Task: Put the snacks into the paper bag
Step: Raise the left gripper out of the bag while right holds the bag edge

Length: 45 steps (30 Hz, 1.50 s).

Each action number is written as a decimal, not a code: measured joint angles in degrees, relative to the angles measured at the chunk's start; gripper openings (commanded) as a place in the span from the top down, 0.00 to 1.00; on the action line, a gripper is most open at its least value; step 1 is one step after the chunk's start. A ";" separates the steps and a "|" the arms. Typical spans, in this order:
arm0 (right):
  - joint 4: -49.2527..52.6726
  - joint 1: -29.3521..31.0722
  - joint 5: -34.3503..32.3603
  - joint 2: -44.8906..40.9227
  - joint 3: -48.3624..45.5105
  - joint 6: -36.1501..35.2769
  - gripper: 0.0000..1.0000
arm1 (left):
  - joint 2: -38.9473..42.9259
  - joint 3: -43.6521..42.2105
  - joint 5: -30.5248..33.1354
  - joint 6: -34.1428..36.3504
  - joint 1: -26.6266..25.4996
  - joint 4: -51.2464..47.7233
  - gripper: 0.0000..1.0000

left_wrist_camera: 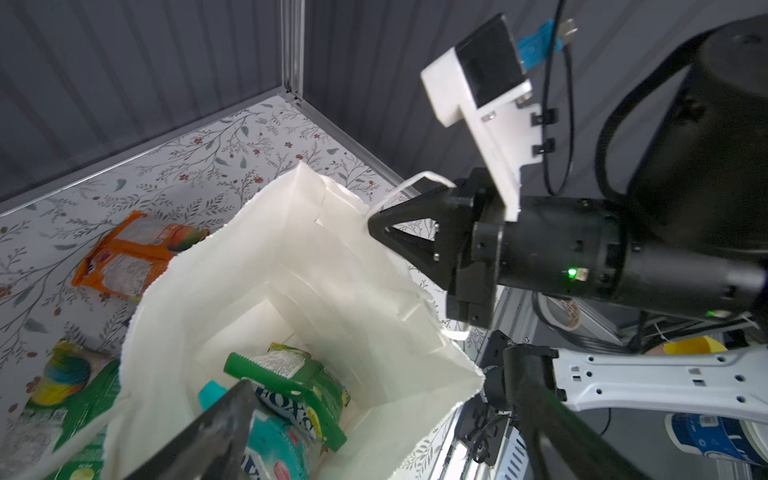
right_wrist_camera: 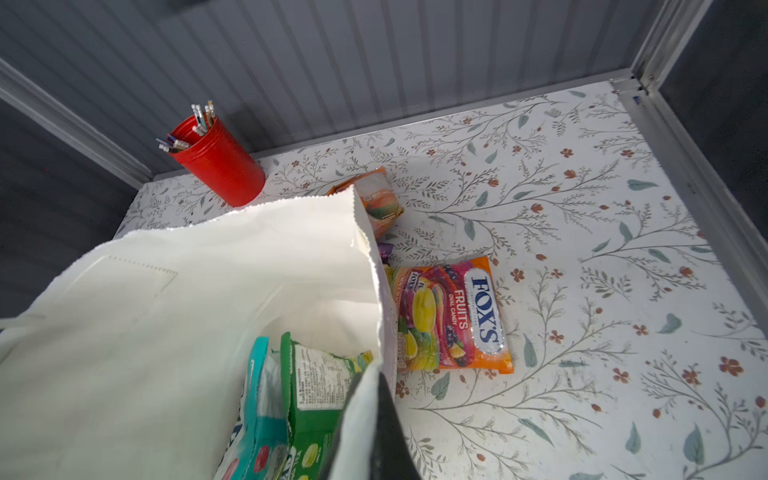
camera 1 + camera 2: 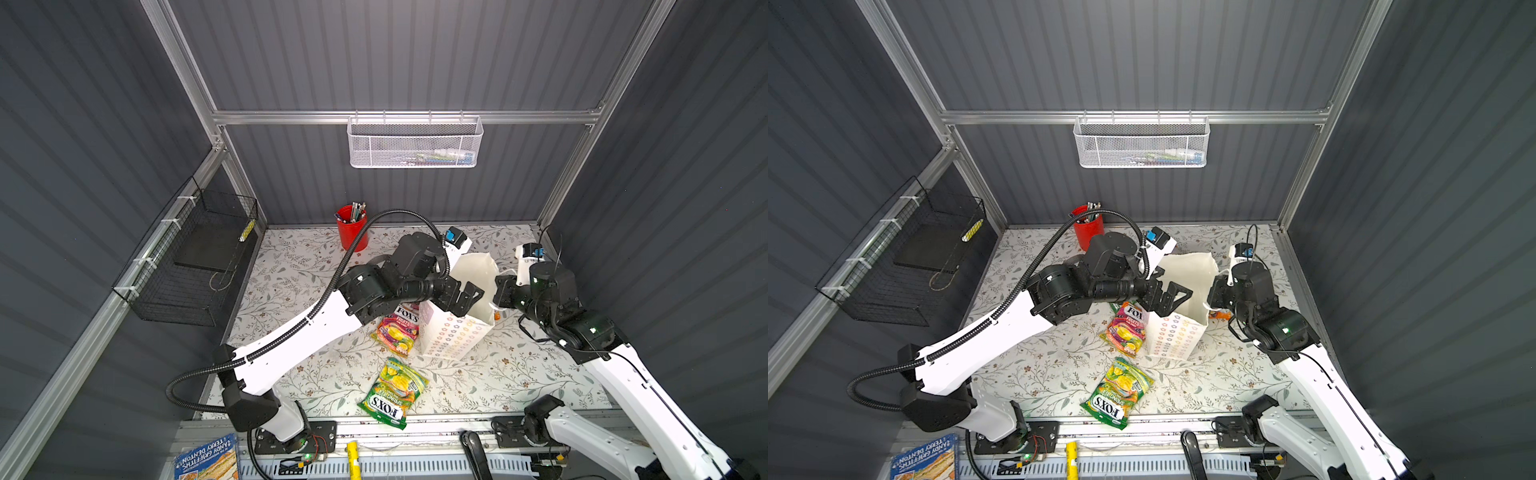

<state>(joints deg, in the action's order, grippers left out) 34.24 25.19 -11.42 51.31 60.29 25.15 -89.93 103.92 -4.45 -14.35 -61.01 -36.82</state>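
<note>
- State: the left gripper (image 3: 471, 298) hangs over the mouth of the paper bag (image 3: 453, 336), right of centre in both top views. Its jaws are wide apart with nothing between them.
- The right gripper (image 1: 372, 225) has its jaws together, pinched on the bag's rim beside a cord handle (image 1: 415, 180), and props the mouth open.
- In the bag (left wrist view): a green packet (image 1: 291, 382) and a teal packet (image 1: 270, 449), both leaning on edge, not flat.
- Outside: the fruits packet (image 3: 399, 328) touches the bag's left wall. The green tea packet (image 3: 392, 392) lies lower centre, at the front edge of the table (image 3: 291, 266). The orange packet (image 1: 129, 253) lies behind the bag. A purple scrap (image 2: 384, 249) by the bag's corner is too hidden to identify.
- Risk: the left fingers hang above the mouth, so dipping in could snag the rim. The bag looks light and is held at one point, so it may tip, or tear at the pinch.
- Risk: picking the fruits packet could shove the bag wall inward. Glossy film lying flat offers little purchase, so the jaws may slip.
- Risk: the packets on edge crowd the bottom of the bag, and later ones may lodge on top.
- Risk: the bag nearly hides the orange packet in both top views. Reaching past the bag may knock it or meet the right arm (image 3: 623, 374).
- Risk: a nudge could push the green tea packet off the front edge.
</note>
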 measured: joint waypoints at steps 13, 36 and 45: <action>-0.87 -2.78 -2.21 -0.55 0.63 1.62 1.00 | -18.58 19.34 -10.71 4.26 0.31 0.44 0.00; -4.17 -3.54 -0.15 0.70 0.46 1.81 1.00 | -13.97 2.21 -21.90 -7.50 10.25 12.74 0.51; -4.11 -3.52 -0.13 0.39 0.46 1.81 1.00 | -6.56 -6.60 -28.70 -13.27 11.47 18.51 0.48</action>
<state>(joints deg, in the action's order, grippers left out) 30.13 21.67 -11.55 51.70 60.75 26.96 -96.49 97.32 -33.15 -27.62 -49.54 -18.31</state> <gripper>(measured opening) 0.048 0.517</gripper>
